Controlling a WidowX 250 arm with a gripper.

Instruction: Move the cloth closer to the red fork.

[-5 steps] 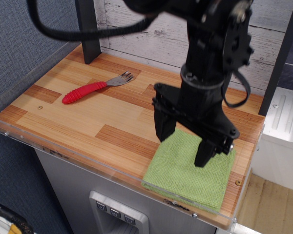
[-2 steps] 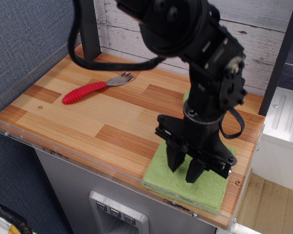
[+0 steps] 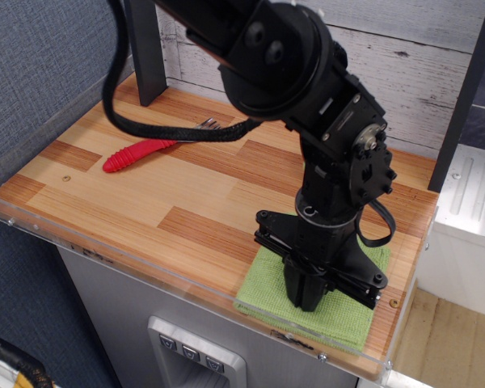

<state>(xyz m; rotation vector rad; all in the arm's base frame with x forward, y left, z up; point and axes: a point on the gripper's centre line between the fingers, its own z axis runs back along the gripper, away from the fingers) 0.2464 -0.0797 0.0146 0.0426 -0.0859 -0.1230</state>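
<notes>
The light green cloth [image 3: 345, 314] lies flat at the front right corner of the wooden table [image 3: 186, 202]. My black gripper [image 3: 305, 297] points straight down onto the middle of the cloth, its fingers drawn together and pinching the fabric. The red fork [image 3: 135, 153] lies at the back left of the table, handle toward the left. Its silver tines are partly hidden behind the arm's black cable [image 3: 174, 133]. The fork is far from the cloth, with bare wood between them.
A dark upright post [image 3: 145, 48] stands at the back left corner. A clear plastic rim [image 3: 105, 252] runs along the table's front and left edges. A white plank wall [image 3: 404, 73] closes the back. A white unit [image 3: 469, 210] stands to the right.
The gripper has come down onto the cloth and its fingers have closed from wide open to together. The cloth and fork have not moved.
</notes>
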